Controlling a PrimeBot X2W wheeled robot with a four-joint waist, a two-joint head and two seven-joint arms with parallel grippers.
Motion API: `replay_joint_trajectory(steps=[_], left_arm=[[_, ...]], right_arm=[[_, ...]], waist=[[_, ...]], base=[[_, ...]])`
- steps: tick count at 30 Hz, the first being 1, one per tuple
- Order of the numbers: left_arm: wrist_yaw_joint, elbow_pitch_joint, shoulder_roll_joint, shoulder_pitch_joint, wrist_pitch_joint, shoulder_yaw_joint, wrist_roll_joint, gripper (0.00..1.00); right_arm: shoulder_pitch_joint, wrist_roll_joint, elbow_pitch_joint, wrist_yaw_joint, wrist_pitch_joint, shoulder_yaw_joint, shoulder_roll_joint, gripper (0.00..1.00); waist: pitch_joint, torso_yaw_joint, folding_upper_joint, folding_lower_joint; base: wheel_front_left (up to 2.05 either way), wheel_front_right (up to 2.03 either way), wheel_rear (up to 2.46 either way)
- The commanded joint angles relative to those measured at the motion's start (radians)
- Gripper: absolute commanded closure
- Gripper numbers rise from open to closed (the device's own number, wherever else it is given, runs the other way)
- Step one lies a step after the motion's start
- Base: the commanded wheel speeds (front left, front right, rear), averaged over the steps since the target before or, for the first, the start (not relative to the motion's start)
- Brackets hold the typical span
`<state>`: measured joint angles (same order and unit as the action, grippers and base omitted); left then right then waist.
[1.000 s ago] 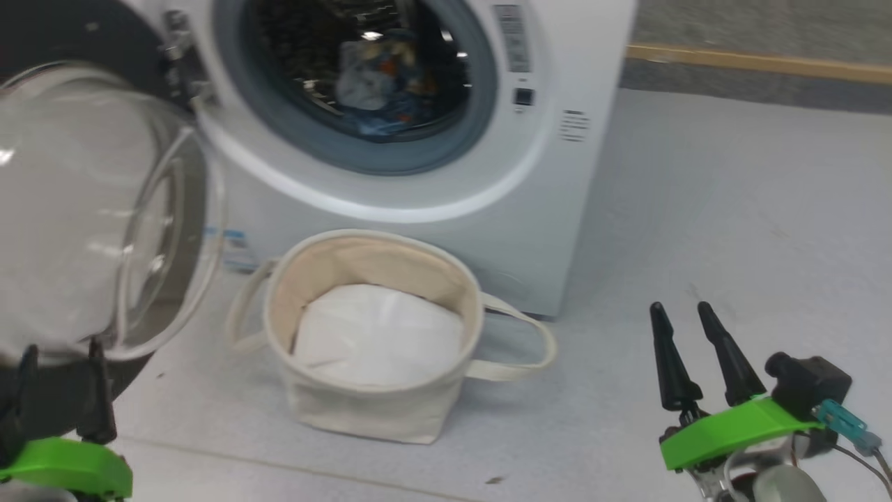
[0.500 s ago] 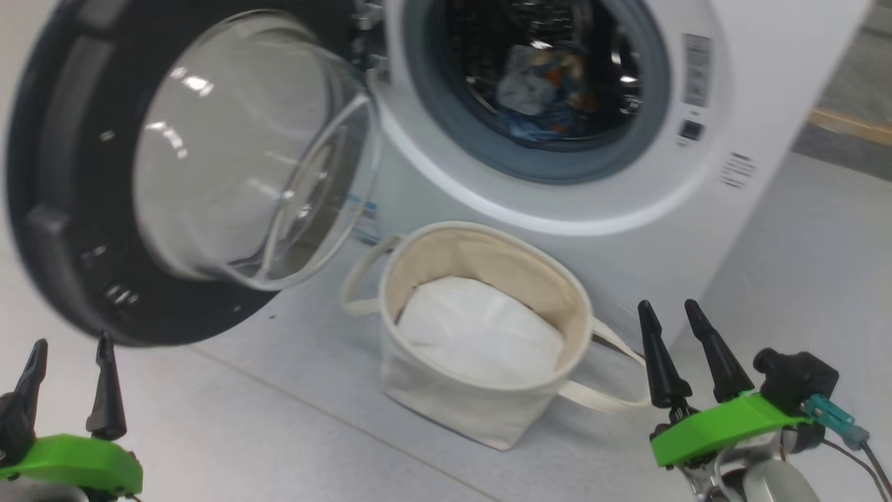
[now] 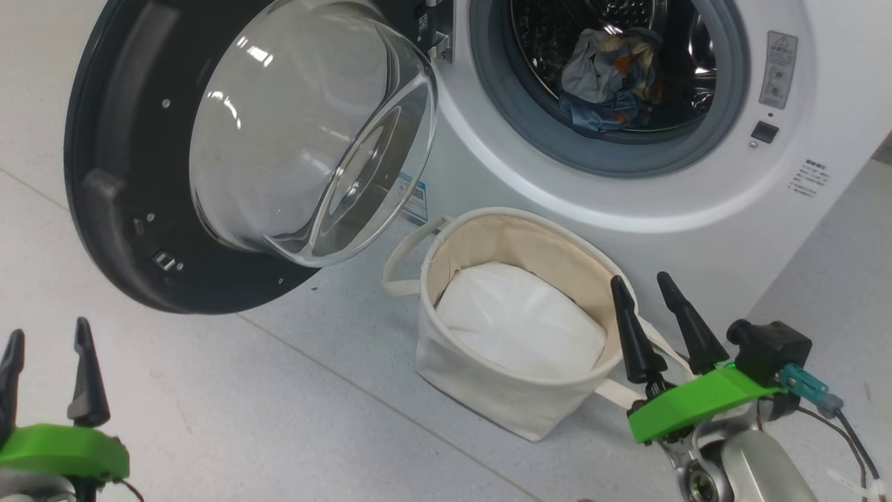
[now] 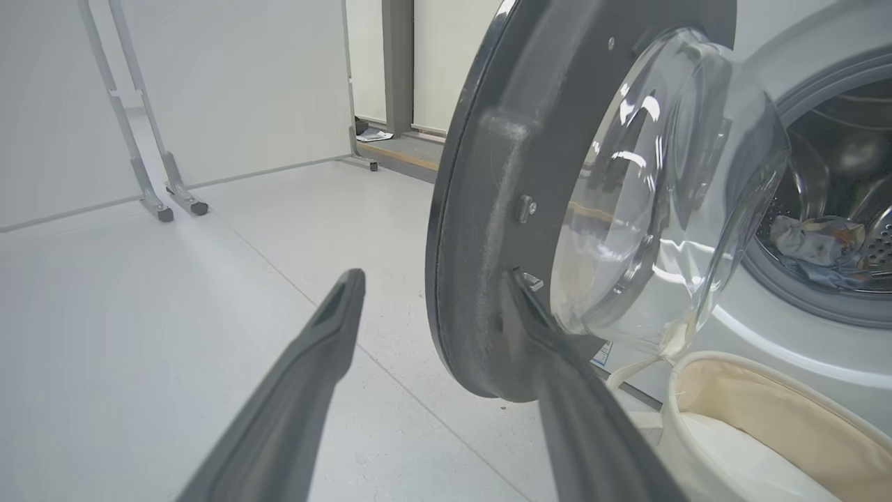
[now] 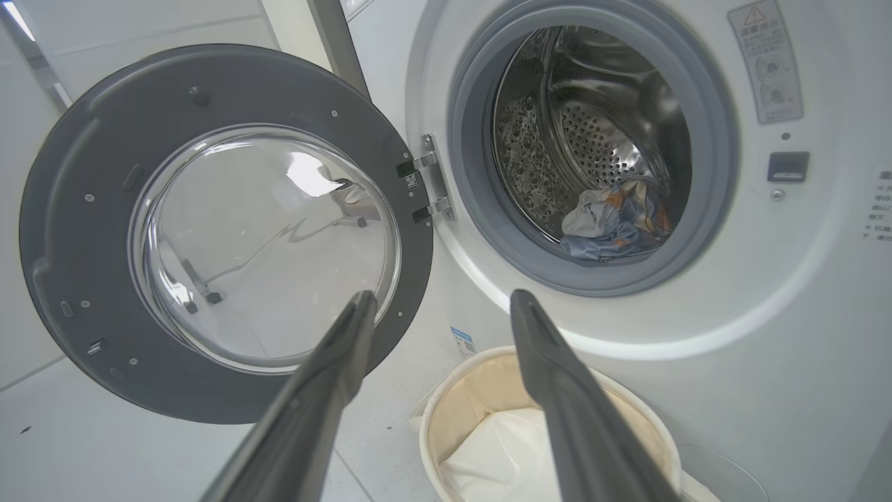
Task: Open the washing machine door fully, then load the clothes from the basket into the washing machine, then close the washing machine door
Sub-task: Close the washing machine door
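Head camera swung left, washing machine door [image 3: 104, 209] now mostly in frame

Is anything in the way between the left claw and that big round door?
Nothing visible does. The open left gripper points at the washing machine door across bare floor; the basket sits off to the right, in front of the washing machine.
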<state>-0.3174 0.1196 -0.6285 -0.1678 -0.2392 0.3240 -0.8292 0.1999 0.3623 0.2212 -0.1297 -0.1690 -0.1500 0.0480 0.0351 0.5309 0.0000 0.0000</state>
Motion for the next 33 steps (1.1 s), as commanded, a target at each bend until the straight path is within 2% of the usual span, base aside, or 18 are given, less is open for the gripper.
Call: replay_joint_trajectory(steps=[1,2,3,4,6,10,11,13,17,19,22,27,29,33], left_arm=[[-0.008,-0.031,-0.033,-0.041,-0.014,-0.068,-0.014,0.0],[-0.008,-0.03,-0.031,-0.037,-0.014,-0.077,-0.021,0.0],[-0.007,-0.028,-0.031,-0.033,-0.015,-0.086,-0.028,0.79],[-0.004,-0.024,-0.034,-0.029,-0.013,-0.093,-0.036,1.0],[0.027,-0.019,-0.04,-0.028,0.007,-0.108,-0.075,1.0],[0.128,0.03,-0.056,-0.054,0.074,-0.201,-0.242,1.0],[0.128,0.03,-0.056,-0.054,0.074,-0.201,-0.242,1.0],[0.167,0.085,-0.078,-0.086,0.127,-0.257,-0.329,1.0],[0.258,0.222,-0.103,-0.188,0.305,-0.36,-0.556,1.0],[0.287,0.299,-0.121,-0.25,0.412,-0.391,-0.653,1.0],[0.297,0.416,-0.14,-0.348,0.563,-0.421,-0.771,1.0],[0.263,0.594,-0.17,-0.495,0.738,-0.458,-0.892,1.0],[0.265,0.65,-0.179,-0.536,0.774,-0.461,-0.908,1.0],[0.294,0.734,-0.185,-0.587,0.816,-0.427,-0.888,1.0]], right_arm=[[0.042,0.004,-0.024,-0.001,-0.011,-0.026,0.002,0.0],[0.044,0.004,-0.021,-0.001,-0.012,-0.027,0.002,0.0],[0.044,0.004,-0.017,-0.001,-0.013,-0.027,0.002,0.0],[0.044,0.003,-0.013,-0.001,-0.012,-0.026,0.002,0.0],[0.042,0.003,-0.007,-0.001,-0.013,-0.024,0.002,0.0],[0.041,-0.001,-0.005,-0.001,-0.009,-0.024,0.002,0.0],[0.041,-0.001,-0.005,-0.001,-0.009,-0.024,0.002,0.0],[0.043,-0.007,-0.008,-0.001,-0.003,-0.024,0.002,0.0],[0.046,-0.024,-0.023,-0.001,0.013,-0.015,0.003,0.0],[0.043,-0.032,-0.031,-0.001,0.023,-0.009,0.006,0.0],[0.036,-0.041,-0.043,-0.001,0.034,0.001,0.009,0.0],[0.03,-0.058,-0.079,-0.001,0.06,0.009,0.013,0.0],[0.029,-0.064,-0.091,-0.001,0.073,0.01,0.018,0.0],[0.025,-0.073,-0.114,-0.001,0.1,0.017,0.032,0.0]], waist=[[0.001,0.0,0.0,0.0],[0.001,0.0,0.0,0.0],[0.001,-0.001,0.0,0.0],[0.001,-0.001,0.0,0.0],[0.0,-0.003,0.0,0.0],[0.003,-0.005,0.0,0.0],[0.003,-0.005,0.0,0.0],[0.008,-0.007,0.0,0.0],[0.022,-0.012,0.0,0.0],[0.026,-0.015,0.0,0.0],[0.024,-0.019,0.0,0.0],[0.031,-0.041,0.0,0.0],[0.033,-0.053,0.0,0.0],[0.038,-0.072,0.0,0.0]], base=[[0.0,0.0,0.0],[0.0,0.0,0.0],[0.0,0.0,0.0],[0.0,0.0,0.0],[0.0,0.0,0.0],[0.0,0.0,0.0],[0.0,0.0,0.0],[0.0,0.0,0.0],[0.0,0.0,0.0],[0.0,0.0,0.0],[0.0,0.0,0.0],[0.0,0.0,0.0],[0.0,0.0,0.0],[0.0,0.0,0.0]])
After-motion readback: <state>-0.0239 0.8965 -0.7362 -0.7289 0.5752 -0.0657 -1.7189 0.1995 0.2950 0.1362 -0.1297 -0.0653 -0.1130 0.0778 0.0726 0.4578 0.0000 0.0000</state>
